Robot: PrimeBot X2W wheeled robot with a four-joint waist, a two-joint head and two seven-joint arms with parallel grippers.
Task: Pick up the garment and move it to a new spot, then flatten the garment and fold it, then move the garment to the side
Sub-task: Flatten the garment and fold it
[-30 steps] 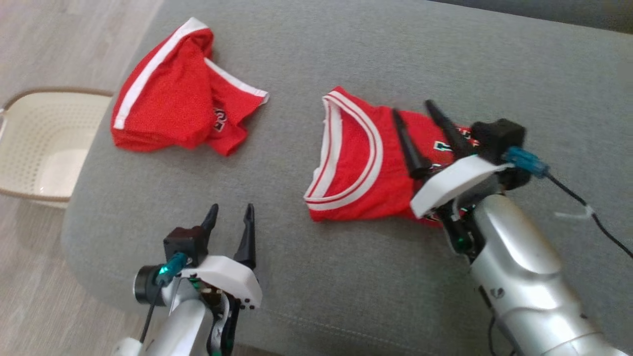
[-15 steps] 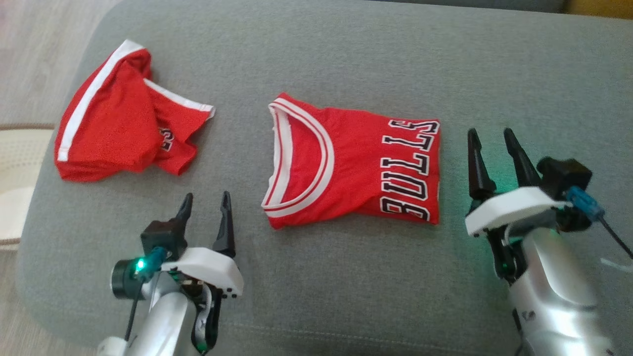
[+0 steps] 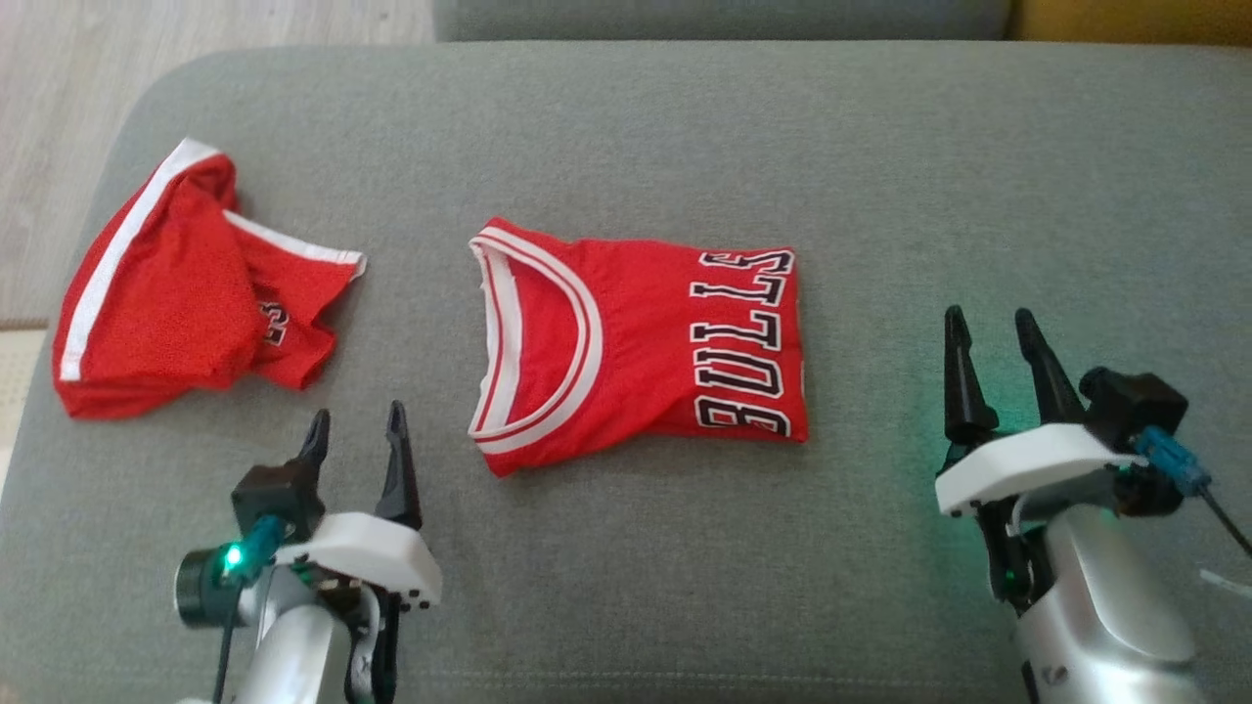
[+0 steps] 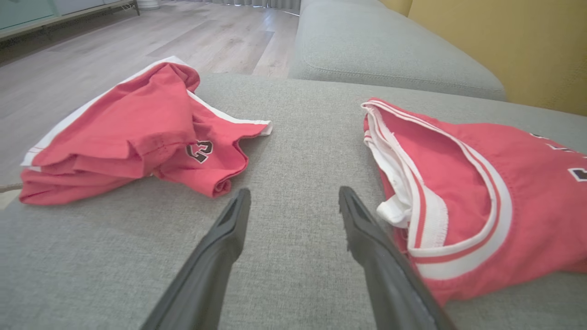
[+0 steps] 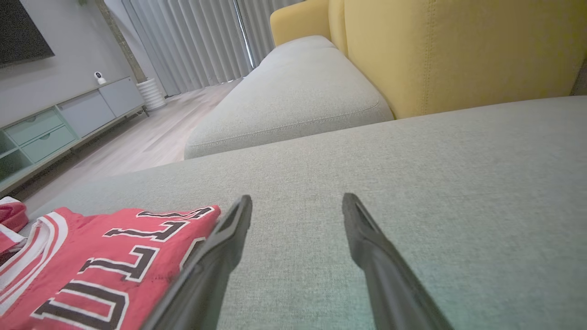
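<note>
Right claw [image 3: 988,315] now off the folded jersey [image 3: 636,342], spread and empty; left claw [image 3: 357,411] likewise spread.

A grey seat cushion [image 3: 880,147] spreads before me. Near its left edge I see crumpled red shorts [image 3: 156,303] with a white side stripe and a small black-and-white mark. Beyond lies a pale wooden floor [image 4: 137,41]. Farther off are a second grey cushion [image 5: 298,91], a yellow backrest [image 5: 458,46], grey curtains [image 5: 192,41] and a low cabinet [image 5: 59,123] with a small white camera [image 5: 98,77] on top.
</note>
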